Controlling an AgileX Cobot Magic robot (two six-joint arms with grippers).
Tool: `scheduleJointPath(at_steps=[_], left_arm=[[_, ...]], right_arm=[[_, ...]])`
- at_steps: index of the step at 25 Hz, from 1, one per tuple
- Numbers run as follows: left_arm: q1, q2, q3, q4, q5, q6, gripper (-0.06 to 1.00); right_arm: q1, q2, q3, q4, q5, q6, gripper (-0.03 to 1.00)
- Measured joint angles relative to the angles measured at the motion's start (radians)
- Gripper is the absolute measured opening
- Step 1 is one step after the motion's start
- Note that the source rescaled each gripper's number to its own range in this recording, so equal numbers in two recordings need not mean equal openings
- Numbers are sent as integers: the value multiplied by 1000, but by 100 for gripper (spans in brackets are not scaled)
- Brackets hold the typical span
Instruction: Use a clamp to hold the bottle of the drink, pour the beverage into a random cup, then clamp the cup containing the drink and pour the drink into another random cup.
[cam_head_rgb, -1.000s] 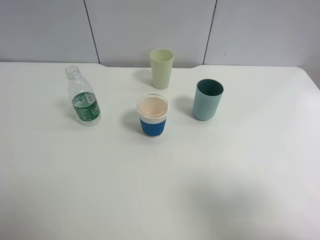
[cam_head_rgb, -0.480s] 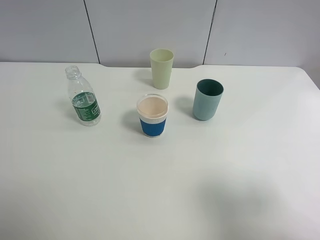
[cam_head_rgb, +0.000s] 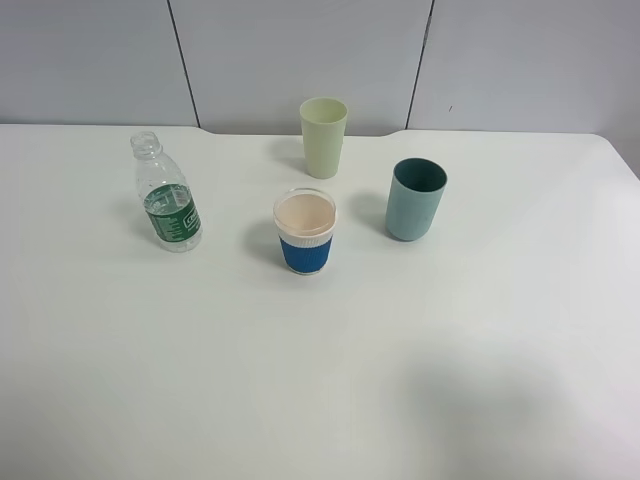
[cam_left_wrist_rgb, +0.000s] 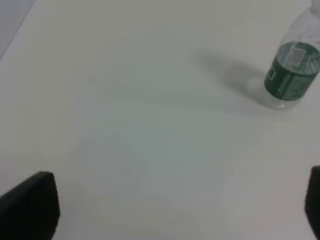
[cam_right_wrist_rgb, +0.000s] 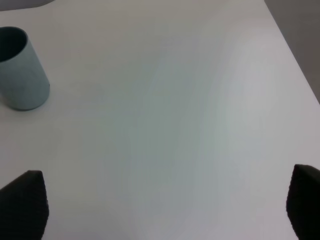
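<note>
On the white bench (cam_head_rgb: 320, 380) four things stand upright and apart from each other. The bottle (cam_head_rgb: 166, 198) is at the left; it has no cap and carries a green label. Clear liquid shows inside it, but how much I cannot tell. The blue cup (cam_head_rgb: 306, 232) stands near the middle, with a pale peach inside; if it holds any liquid, I cannot tell. The green cup (cam_head_rgb: 323, 136) is behind it, close to the far edge of the bench. The teal cup (cam_head_rgb: 415, 199) stands to the right of the blue cup.

No arm shows in the high view. The left tool (cam_left_wrist_rgb: 165, 210) hangs over bare bench with its fingers (cam_left_wrist_rgb: 30, 205) set wide apart, holding nothing; the bottle is ahead of it, well apart. The right tool (cam_right_wrist_rgb: 165, 205) is also wide open and empty, and the teal cup stands ahead of it, to one side.
</note>
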Motion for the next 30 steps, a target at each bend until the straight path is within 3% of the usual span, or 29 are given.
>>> scheduleJointPath(at_steps=[30], left_arm=[[0, 0, 0, 0, 0, 0, 100]], right_arm=[[0, 0, 0, 0, 0, 0, 84]])
